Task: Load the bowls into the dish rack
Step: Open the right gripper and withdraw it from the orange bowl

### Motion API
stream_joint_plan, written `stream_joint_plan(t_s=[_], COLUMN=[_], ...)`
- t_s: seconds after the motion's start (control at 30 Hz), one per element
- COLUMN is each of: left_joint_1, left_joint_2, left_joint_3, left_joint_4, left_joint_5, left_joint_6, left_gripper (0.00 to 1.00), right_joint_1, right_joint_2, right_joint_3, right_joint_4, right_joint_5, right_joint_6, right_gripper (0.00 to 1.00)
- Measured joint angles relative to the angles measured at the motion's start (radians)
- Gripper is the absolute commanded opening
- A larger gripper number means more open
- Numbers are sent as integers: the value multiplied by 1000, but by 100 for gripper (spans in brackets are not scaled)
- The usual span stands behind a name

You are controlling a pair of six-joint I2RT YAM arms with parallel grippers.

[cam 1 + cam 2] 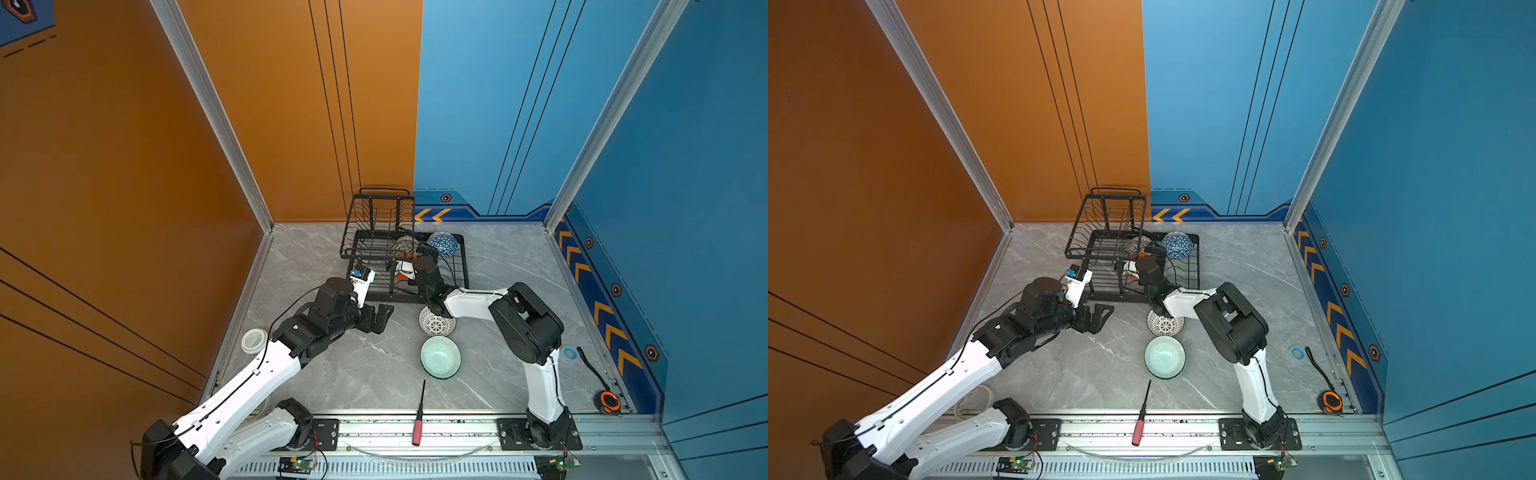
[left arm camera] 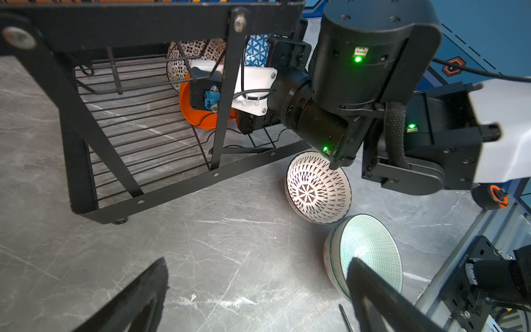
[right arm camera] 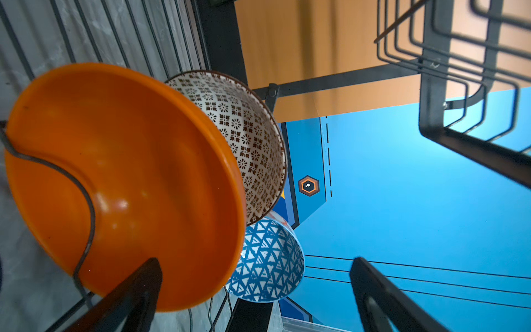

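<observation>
Inside the black wire dish rack, low tray, the plain orange round bowl leans on a brown-patterned bowl, just beside one finger of the right gripper, spread wide; the left gripper hangs equally wide above the grey marble table.

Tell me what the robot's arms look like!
The left arm and right arm have white shells, chunky black joints and thin black cables. Tiny green lights glow on the right arm. The left pincer and right pincer have flat black fingers.
</observation>
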Motion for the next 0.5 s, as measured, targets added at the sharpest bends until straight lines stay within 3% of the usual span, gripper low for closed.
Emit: stream_joint_plan(t_s=[0.5], left_joint_1=[0], left_joint_2=[-26], left_joint_3=[-20], left_joint_4=[1], left_joint_5=[5], left_joint_6=[0], left_gripper=[98], right_joint_1=[11], right_joint_2=[-48], right_joint_3=[-24], right_joint_4=[-59], right_joint_5=[101], right_joint_6=[0], right_gripper=[100])
